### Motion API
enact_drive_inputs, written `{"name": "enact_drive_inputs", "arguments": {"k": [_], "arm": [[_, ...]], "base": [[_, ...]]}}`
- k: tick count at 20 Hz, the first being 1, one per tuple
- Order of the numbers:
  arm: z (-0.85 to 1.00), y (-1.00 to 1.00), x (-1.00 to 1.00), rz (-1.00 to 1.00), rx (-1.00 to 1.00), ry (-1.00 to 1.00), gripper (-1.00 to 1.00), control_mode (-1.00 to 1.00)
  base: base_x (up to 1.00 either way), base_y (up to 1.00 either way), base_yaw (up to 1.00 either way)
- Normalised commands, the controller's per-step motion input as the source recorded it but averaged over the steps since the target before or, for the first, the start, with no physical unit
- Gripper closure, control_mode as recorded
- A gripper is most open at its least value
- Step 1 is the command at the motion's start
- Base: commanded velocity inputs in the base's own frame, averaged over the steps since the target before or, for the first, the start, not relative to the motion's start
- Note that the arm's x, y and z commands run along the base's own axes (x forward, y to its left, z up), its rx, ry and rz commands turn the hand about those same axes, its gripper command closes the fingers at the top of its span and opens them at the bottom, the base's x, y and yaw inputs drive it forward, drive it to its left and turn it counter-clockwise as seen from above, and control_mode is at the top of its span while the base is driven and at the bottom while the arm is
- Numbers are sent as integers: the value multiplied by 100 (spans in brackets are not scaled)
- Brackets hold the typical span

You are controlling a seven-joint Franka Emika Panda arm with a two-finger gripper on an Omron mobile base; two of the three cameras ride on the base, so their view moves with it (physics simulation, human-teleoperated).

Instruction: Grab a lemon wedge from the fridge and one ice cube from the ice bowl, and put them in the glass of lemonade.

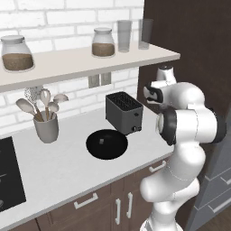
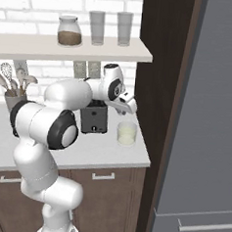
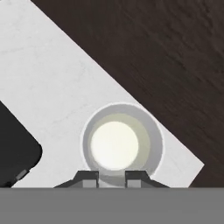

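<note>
The short clear tumbler of pale lemonade (image 3: 121,142) stands on the white marble worktop (image 1: 54,167), near its right end, beside the dark brown cabinet wall (image 3: 166,52) and just right of the black toaster (image 2: 93,119). The end effector (image 3: 111,177) hovers directly above it, its tips close together with a narrow gap; whether anything tiny sits between them I cannot tell. My worry is that a release off-centre would drop a piece onto the rim or worktop, since the glass sits near the edge. The glossy black ice bowl (image 1: 107,144) lies left of the toaster; one small speck inside may be an ice cube. The grey fridge (image 2: 211,119) is cut off at the frame.
</note>
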Motion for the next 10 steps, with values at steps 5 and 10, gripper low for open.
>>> {"name": "enact_drive_inputs", "arguments": {"k": [5, 10], "arm": [[-39, -16, 11, 0, 0, 1, 100, -100], [-5, -8, 0, 0, 0, 0, 100, -100]], "base": [[0, 0, 0], [0, 0, 0]]}}
